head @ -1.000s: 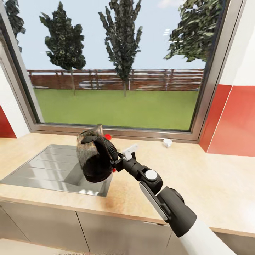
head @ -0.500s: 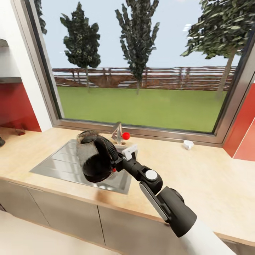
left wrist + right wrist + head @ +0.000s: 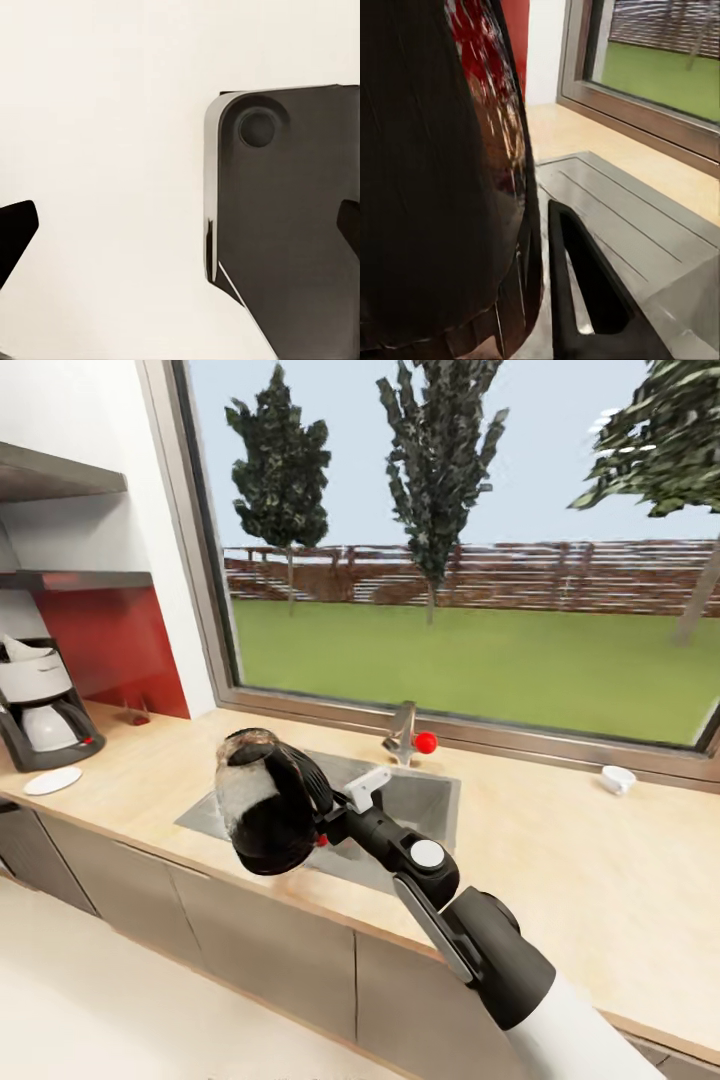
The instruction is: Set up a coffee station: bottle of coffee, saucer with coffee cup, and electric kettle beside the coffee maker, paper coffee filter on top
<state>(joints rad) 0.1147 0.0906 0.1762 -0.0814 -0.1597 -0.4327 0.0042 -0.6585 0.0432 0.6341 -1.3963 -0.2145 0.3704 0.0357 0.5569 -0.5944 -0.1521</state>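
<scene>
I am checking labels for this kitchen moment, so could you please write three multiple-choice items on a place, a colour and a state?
1. Where does the saucer lie?
A. in the sink
B. on the kitchen countertop beside the coffee maker
C. on the shelf

2. What colour is the knob on the tap?
A. red
B. blue
C. green

3. What is the state of the electric kettle?
A. standing on the counter
B. lying in the sink
C. held up by the right gripper

Answers: 1 B, the white plate sits in front of the machine's base; 2 A, a red ball shows; 3 C, the jaws clamp its handle.
</scene>
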